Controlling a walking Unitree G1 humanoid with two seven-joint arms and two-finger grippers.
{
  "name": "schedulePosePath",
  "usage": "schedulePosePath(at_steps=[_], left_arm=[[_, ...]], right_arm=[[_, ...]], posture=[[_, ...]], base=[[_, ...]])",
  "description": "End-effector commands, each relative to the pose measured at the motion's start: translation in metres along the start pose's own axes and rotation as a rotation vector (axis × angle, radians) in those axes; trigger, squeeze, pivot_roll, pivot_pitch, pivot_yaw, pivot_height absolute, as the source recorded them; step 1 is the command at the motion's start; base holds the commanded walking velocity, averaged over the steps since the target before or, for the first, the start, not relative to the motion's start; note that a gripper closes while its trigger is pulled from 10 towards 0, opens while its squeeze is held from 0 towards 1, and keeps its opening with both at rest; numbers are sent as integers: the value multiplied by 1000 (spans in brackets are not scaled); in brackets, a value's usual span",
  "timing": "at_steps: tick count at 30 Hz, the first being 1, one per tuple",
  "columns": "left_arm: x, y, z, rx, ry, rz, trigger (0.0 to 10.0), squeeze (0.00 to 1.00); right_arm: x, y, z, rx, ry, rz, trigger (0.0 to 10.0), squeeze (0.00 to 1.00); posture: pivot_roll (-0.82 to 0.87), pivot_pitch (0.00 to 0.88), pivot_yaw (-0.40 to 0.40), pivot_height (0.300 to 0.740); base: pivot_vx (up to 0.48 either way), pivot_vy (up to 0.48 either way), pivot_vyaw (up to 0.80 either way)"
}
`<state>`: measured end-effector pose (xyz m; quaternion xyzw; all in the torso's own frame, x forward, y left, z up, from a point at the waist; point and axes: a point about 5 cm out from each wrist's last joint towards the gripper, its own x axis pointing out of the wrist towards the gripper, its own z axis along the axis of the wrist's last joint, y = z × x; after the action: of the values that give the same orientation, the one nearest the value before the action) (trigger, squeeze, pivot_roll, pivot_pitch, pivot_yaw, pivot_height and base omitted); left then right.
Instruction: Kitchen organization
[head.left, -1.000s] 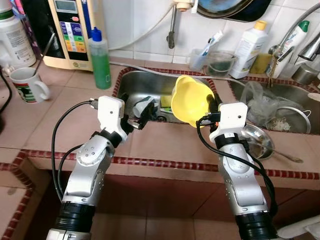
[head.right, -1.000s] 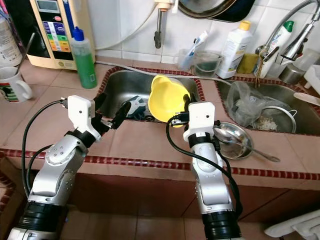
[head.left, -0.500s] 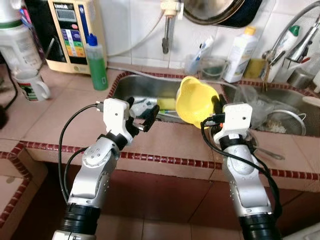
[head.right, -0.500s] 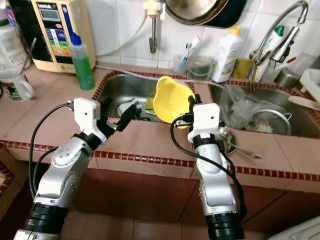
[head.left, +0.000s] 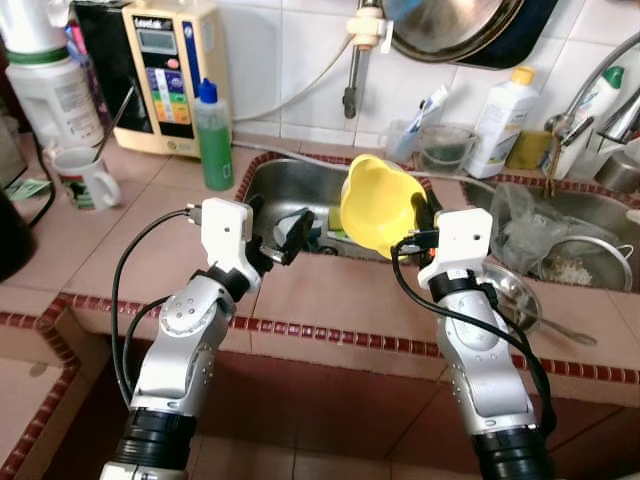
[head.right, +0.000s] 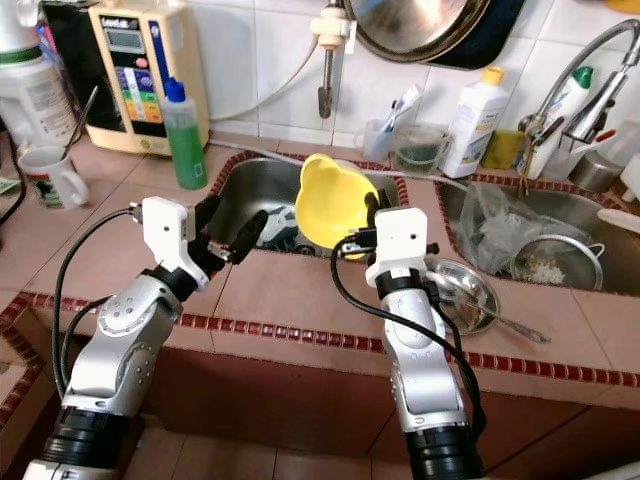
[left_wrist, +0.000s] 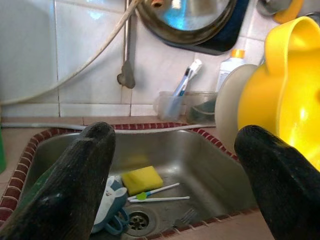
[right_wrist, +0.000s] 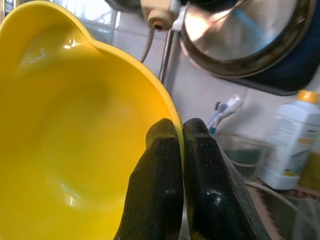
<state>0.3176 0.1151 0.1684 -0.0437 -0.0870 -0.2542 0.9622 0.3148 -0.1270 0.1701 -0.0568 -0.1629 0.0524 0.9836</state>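
Note:
A yellow plastic bowl (head.left: 381, 206) is held tilted in the air over the near rim of the left sink (head.left: 290, 181). My right gripper (right_wrist: 181, 131) is shut on the bowl's rim, one finger inside and one outside. My left gripper (head.left: 282, 226) is open with nothing in it, just left of the bowl above the sink's front edge. In the sink lie a yellow sponge (left_wrist: 142, 180), a toothbrush (left_wrist: 155, 191), a fork (left_wrist: 184, 217) and a blue-white item (left_wrist: 112, 207) by the drain.
On the counter stand a green bottle (head.left: 213, 136), a mug (head.left: 84, 177) and a water appliance (head.left: 166, 73). A steel bowl with a spoon (head.left: 512, 287) sits right of my right arm. The right sink (head.left: 575, 255) holds a strainer and plastic bag. Pans hang on the wall (head.left: 450, 25).
The camera has shifted, so the whole scene has slid in view. Both arms keep much the same pose; the yellow bowl stays gripped by the right gripper over the sink's rim.

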Motion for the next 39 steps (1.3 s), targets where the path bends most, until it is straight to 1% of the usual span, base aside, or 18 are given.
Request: schedulePosePath(at_steps=[1,13,16,17,18,21,22,23,24,25,27,28,30,33,37,38,39], left_arm=[[2,-1,4,9,-9,-14,10000,0],[3,-3,4,9,-9,-24,10000,0],[4,-4,3,-5,-7,-28,10000,0],[4,-5,3,-34,-8,-22,10000,0],[4,-5,4,-43,-4,-19,10000,0],[6,-6,3,-20,14,-23,10000,0],[7,-7,2,-25,38,-18,10000,0],[7,-7,2,-25,38,-18,10000,0],[8,-8,1,-9,63,-20,10000,0],[8,-9,2,-7,65,-25,10000,0],[9,-14,5,-17,68,-47,10000,0],[9,-16,7,-9,73,-66,10000,0],[9,-18,9,-6,79,-77,10000,0],[7,-24,16,-11,67,-133,10000,0],[2,-29,22,4,67,-186,10000,0],[-2,-32,24,18,73,-221,10000,0],[-2,-32,24,18,73,-221,10000,0]], right_arm=[[2,-2,5,0,-25,-2,10000,0],[3,-1,5,-2,-27,6,10000,0],[3,-1,6,-2,-27,7,10000,0],[3,-1,6,-1,-26,7,10000,0],[3,-1,5,-1,-24,6,10000,0],[2,-2,4,1,-16,4,10000,0],[2,-2,2,6,7,1,10000,0],[2,-2,2,6,7,1,10000,0],[2,-3,0,9,24,3,10000,0],[2,-3,-1,13,30,3,10000,0],[2,-5,-4,25,63,-8,10000,0],[3,-7,-7,42,109,-20,10000,0],[4,-8,-8,53,127,-19,10000,0],[5,-16,-3,-29,88,2,10000,0],[6,-24,-1,-20,100,7,10000,0],[7,-26,0,-39,102,27,10000,0],[7,-26,0,-39,102,27,10000,0]], posture=[[16,0,-64,740],[15,0,-65,740],[12,0,-64,740],[10,0,-64,740],[9,0,-64,740],[8,0,-63,740],[5,0,-62,740],[5,0,-62,740],[5,0,-62,740],[5,0,-62,740],[2,0,-58,740],[0,0,-56,740],[-2,0,-55,740],[-7,11,-55,740],[-10,39,-56,740],[-12,51,-55,740],[-12,51,-55,740]], base=[[349,0,0],[340,0,0],[0,0,0],[0,0,0],[0,0,0],[0,0,0],[0,0,0],[0,0,0],[0,0,0],[0,0,0],[0,0,0],[0,0,0],[0,0,0],[0,0,0],[0,0,0],[0,0,0],[0,0,0]])
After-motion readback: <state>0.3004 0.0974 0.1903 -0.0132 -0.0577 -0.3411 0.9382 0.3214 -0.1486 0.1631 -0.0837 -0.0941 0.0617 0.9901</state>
